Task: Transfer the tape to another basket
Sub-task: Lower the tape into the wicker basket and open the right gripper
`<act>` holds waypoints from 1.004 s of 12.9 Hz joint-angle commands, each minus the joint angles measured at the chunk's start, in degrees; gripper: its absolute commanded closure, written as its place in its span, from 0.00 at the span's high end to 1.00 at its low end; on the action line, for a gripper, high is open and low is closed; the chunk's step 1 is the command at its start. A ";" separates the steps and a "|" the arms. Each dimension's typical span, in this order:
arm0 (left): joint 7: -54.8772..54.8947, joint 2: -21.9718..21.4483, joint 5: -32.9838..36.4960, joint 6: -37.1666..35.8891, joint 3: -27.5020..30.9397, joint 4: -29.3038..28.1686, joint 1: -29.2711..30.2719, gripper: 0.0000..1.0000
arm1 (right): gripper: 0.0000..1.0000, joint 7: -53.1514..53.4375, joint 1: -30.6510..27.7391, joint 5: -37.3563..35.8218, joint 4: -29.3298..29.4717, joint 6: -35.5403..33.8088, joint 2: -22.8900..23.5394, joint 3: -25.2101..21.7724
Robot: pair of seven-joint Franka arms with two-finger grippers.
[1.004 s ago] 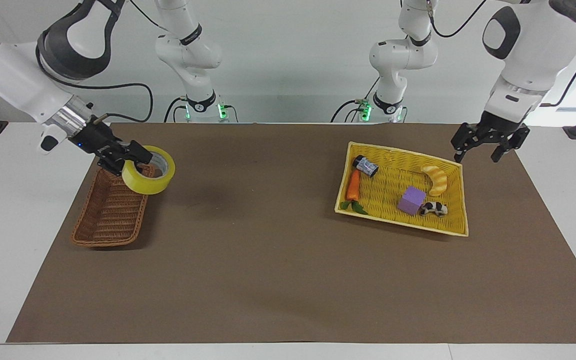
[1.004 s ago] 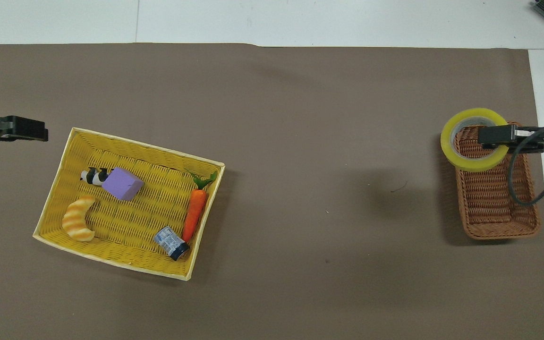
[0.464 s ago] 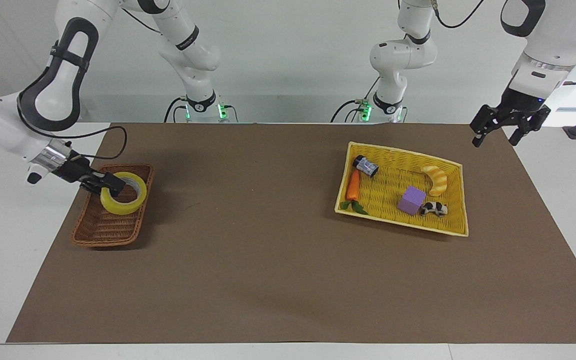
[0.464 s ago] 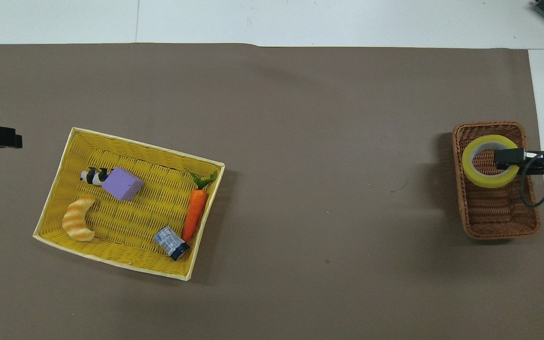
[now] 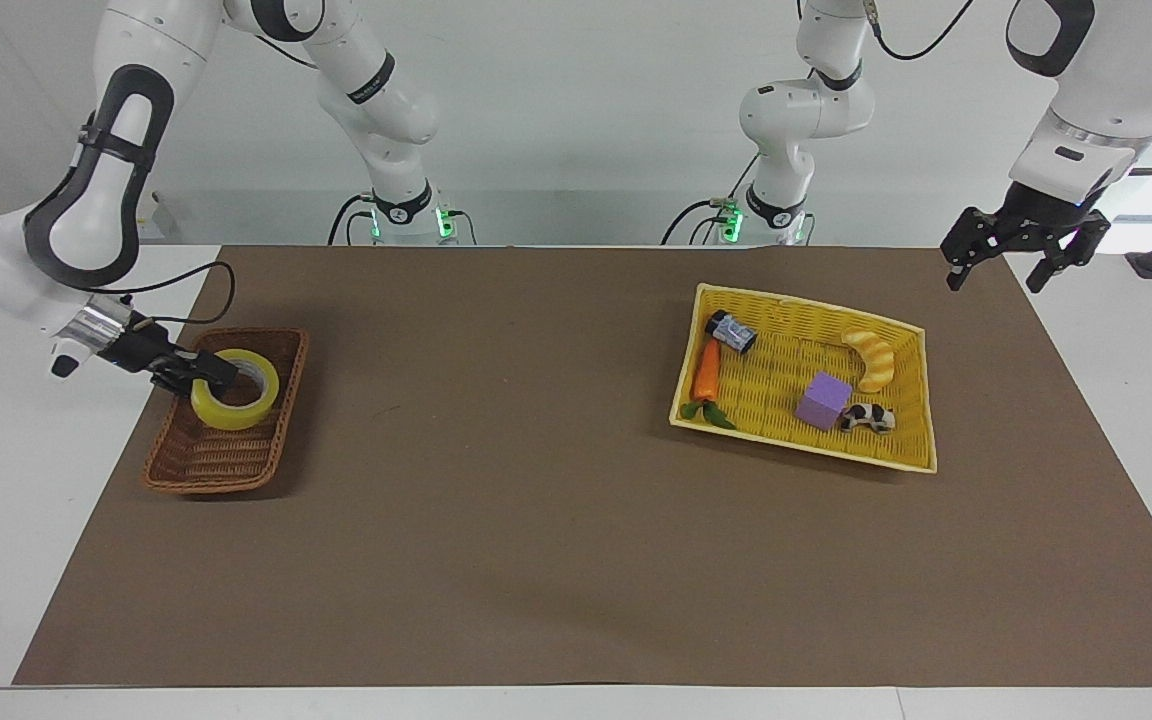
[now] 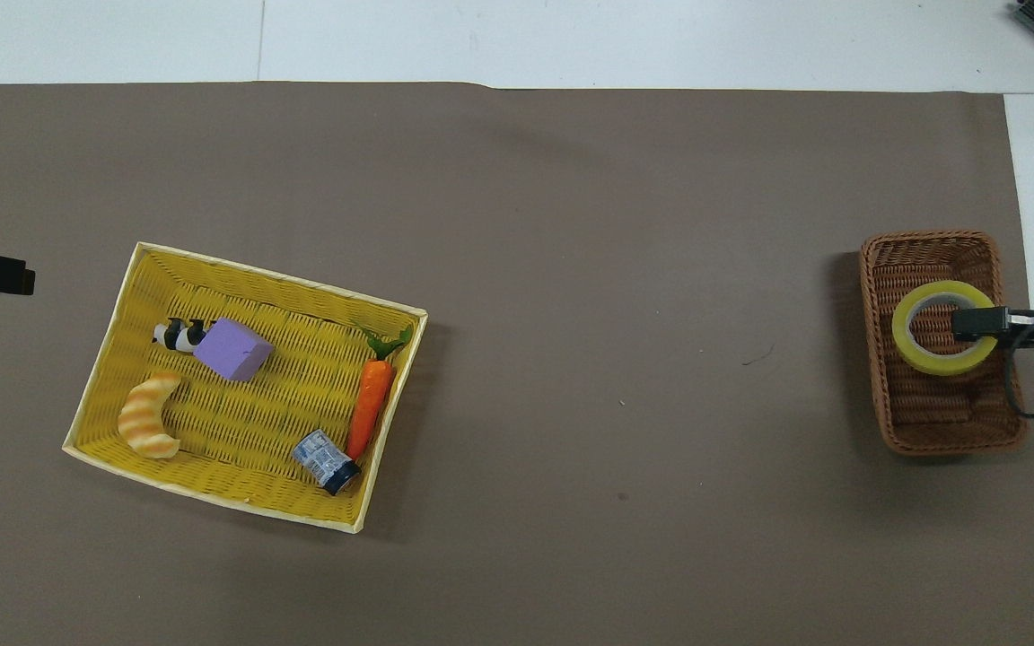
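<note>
Tape (image 5: 236, 402) is what this figure concerns, but its parts are listed from largest to smallest. Bench (image 5: 576, 560): a brown mat covers most of it, with wide bare room between the two baskets and nothing standing there to catch my arms. Tray (image 5: 911, 400): the yellow one, toward my left arm's end, holding a carrot (image 5: 706, 372), a purple block (image 5: 823, 400), a croissant (image 5: 872, 360), a small can (image 5: 732, 331) and a black-and-white toy (image 5: 868, 417). Basket (image 5: 198, 462): the brown wicker one, at my right arm's end, close to the mat's edge. The tape hangs tilted from my right fingers over it, in the half nearer to me, its ring clear of the rim on the side toward the bench's middle. Right hand (image 5: 204, 373): reaching in over the basket's outer rim, its fingers closed on the tape's wall, one inside the core. Left hand (image 5: 1016, 265): jaws wide apart and empty, waiting in the air over the corner of the mat, beside the tray.

Progress, as I judge it: the carry is nearly done and the tape is still held up at the basket; lowering it, letting go and drawing my right hand out are left. The low wicker rim beneath my wrist is the one edge to clear, so I would lift before pulling away.
</note>
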 commanded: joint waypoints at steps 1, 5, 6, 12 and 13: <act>-4.72 0.25 0.88 0.00 0.35 0.16 -2.75 1.00 | 0.00 -1.96 -0.58 -0.50 -1.01 2.29 -0.13 0.74; -4.64 0.16 0.88 -0.61 0.27 0.16 -2.75 1.00 | 0.00 -4.23 -0.84 -0.41 -2.07 3.80 1.44 0.74; -5.16 0.08 0.79 -1.39 0.26 0.16 -2.84 1.00 | 0.00 -4.15 -0.84 -0.41 -2.15 4.41 1.54 0.74; -5.16 -0.63 0.53 -5.79 0.18 0.07 -4.86 1.00 | 1.00 -2.49 -1.01 0.82 -1.19 5.30 1.98 0.82; -5.25 -0.63 0.18 -5.53 0.18 0.07 -4.60 1.00 | 1.00 -2.66 -1.02 0.82 -0.75 5.29 2.33 0.82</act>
